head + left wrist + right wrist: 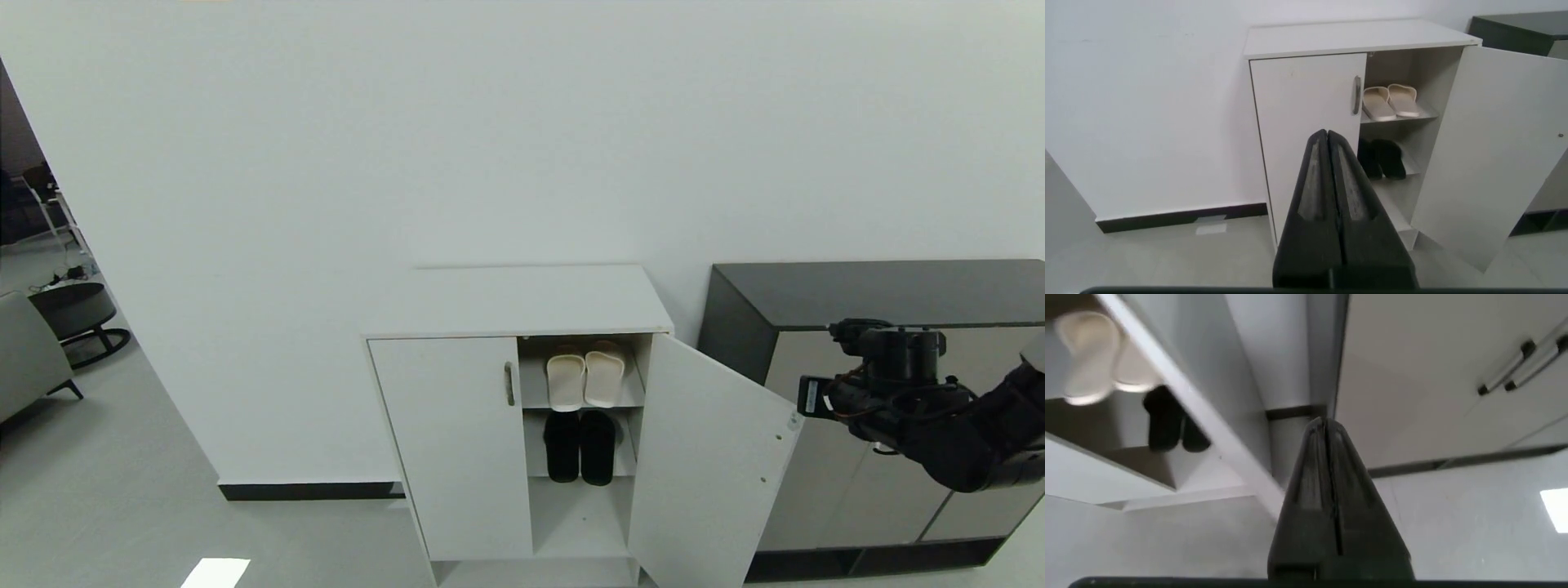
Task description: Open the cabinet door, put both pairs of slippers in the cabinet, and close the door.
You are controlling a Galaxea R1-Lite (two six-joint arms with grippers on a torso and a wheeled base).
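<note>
The white cabinet [522, 298] stands against the wall with its left door [457, 441] shut and its right door [710, 465] swung open. A cream pair of slippers [584, 377] lies on the upper shelf. A black pair [580, 447] lies on the shelf below. My right gripper [812, 398] is shut with nothing in it, just beyond the open door's free edge. In the right wrist view its tips [1327, 425] sit close to that door's edge [1192, 400], with both pairs behind it. My left gripper [1328, 135] is shut and empty, well back from the cabinet.
A dark cabinet [882, 294] with light grey doors stands right of the white one, behind the open door and my right arm. A grey sofa [28, 359] and a round dark table [73, 310] are far left. Open grey floor [245, 539] lies before the cabinet.
</note>
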